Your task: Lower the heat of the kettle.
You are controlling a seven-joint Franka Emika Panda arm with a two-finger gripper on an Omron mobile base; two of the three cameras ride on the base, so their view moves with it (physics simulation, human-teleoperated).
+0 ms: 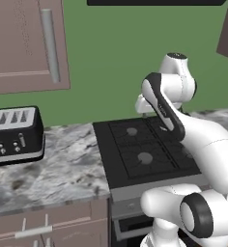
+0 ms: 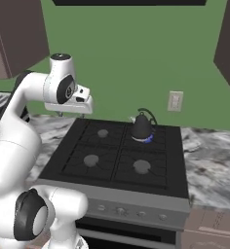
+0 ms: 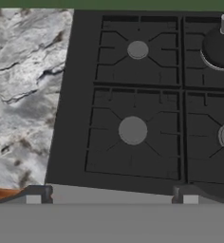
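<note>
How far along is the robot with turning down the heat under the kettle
Nothing looks done yet. The kettle sits on the stove's back right burner, with a bluish ring at its base. In hand: the gripper hangs open and empty above the back left of the stove, apart from everything. Left: reaching down to the knobs on the front panel and turning the one for that burner.

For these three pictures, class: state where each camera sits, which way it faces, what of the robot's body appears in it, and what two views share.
Left base view: behind the arm's left, facing forward and down at the stove and toaster; white arm at lower right.
Right base view: behind the arm's right, facing the stove and kettle; arm at lower left, gripper pointing down.
Hand view: on the hand, looking down on the burners; open gripper tips at the bottom.
Shared: right base and hand views both show the kettle on a rear burner.
</note>
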